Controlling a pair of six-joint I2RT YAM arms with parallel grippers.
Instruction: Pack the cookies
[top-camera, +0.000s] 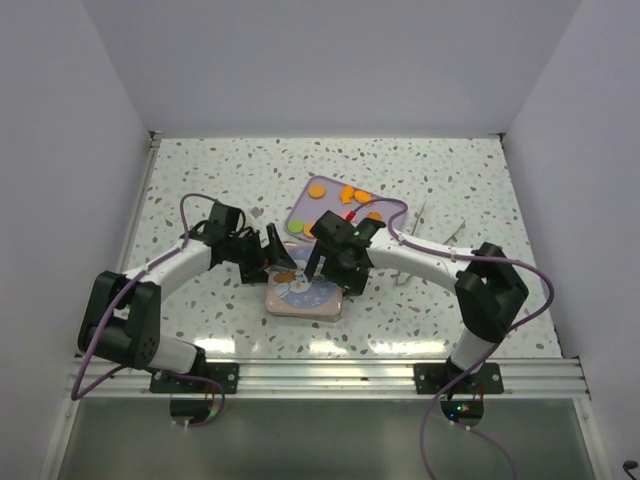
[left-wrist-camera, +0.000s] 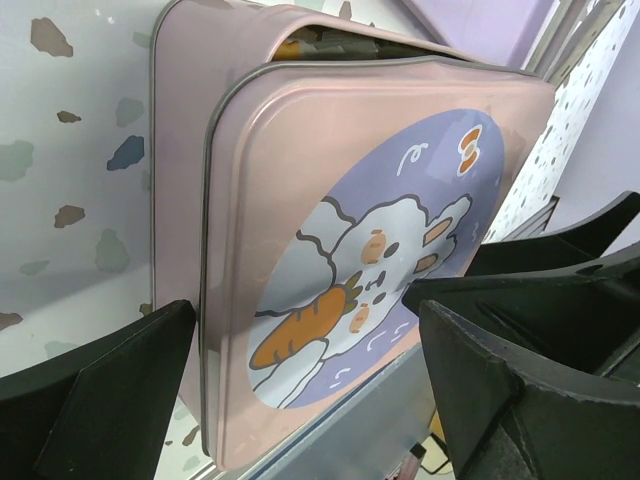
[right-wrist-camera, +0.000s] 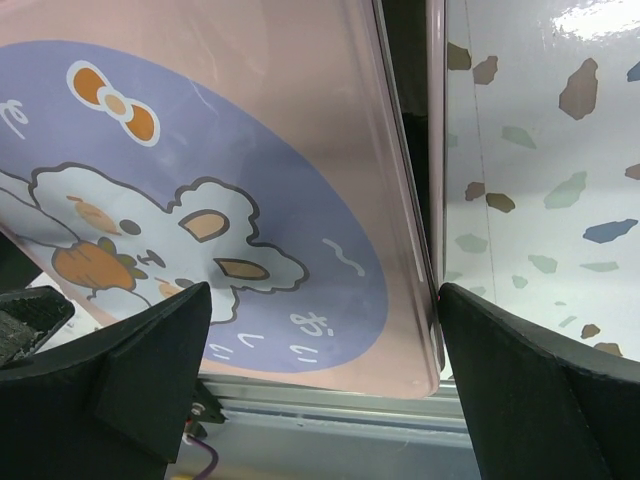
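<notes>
The left gripper (top-camera: 283, 262) and the right gripper (top-camera: 325, 268) hung spread wide above the pink square rabbit-printed metal tin (left-wrist-camera: 350, 280). The small flat orange cookies (top-camera: 350, 193) lay on the lilac rectangular tray (top-camera: 312, 205) at its one o'clock.

We're looking at white tube sections running between chunky black joints on the left arm (top-camera: 170, 265) and the right arm (top-camera: 425, 260) alike. Lilac cables (top-camera: 186, 212) are trailing off each one, and black base plates (top-camera: 195, 379) are showing bolt heads underneath. Up close, the fingers (left-wrist-camera: 100, 400) are looking matte black and wedge-shaped.
</notes>
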